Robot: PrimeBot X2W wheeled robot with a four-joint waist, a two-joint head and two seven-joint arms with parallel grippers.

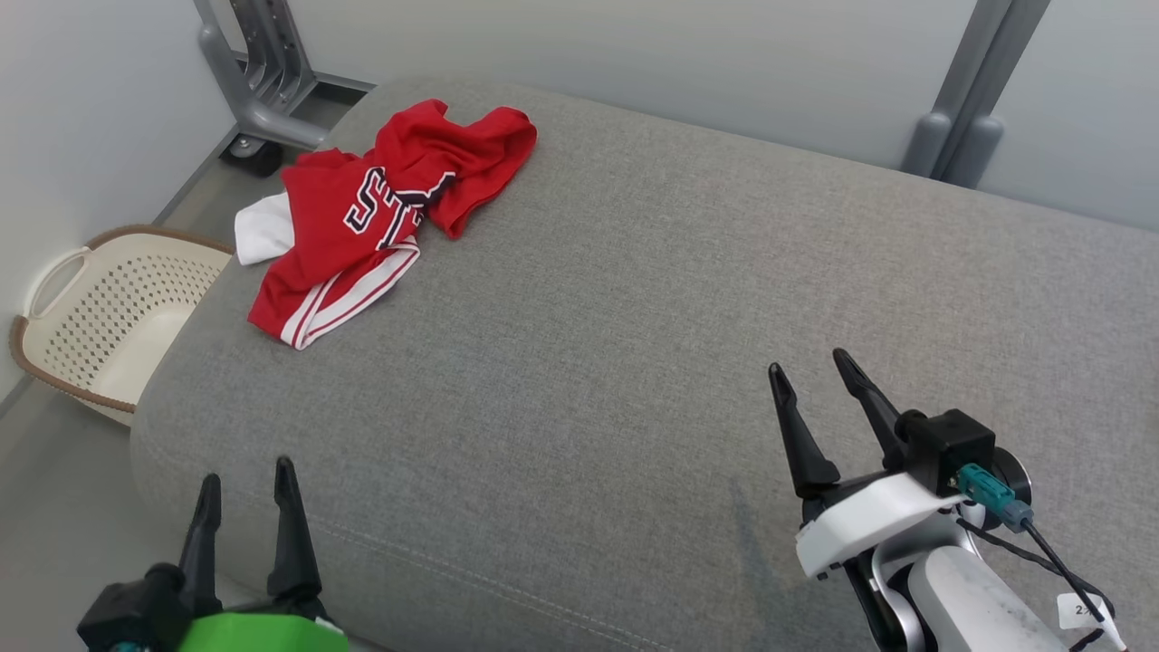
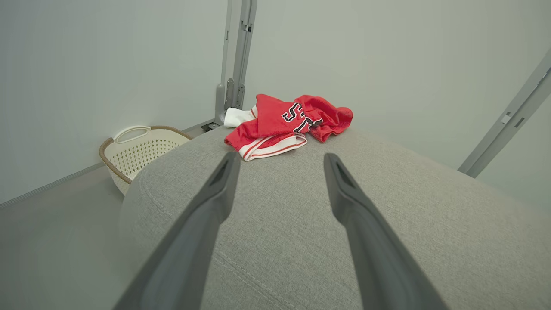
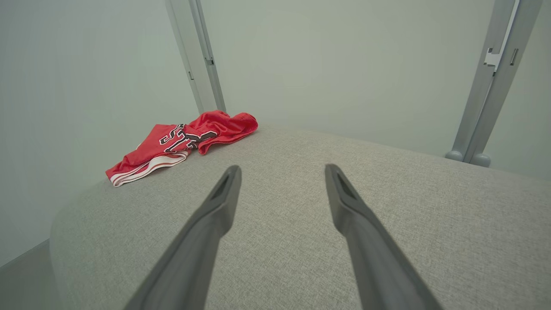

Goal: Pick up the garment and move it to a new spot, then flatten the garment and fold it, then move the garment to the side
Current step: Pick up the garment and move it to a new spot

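Left gripper (image 1: 247, 473): nearest you, at the cushion's near edge; fingers spread, holding nothing.
Right gripper (image 1: 809, 364): over the cushion (image 1: 652, 326); fingers likewise apart and empty.
Garment (image 1: 362, 226): red jersey, crumpled at the far left corner, well apart from both grippers.
Bearing: straight ahead of your left arm, far-left of your right; the left is nearer.
Long axis: diagonal, near-left hem to far-right folds.
Count: one garment, two grippers, one basket (image 1: 118, 317).
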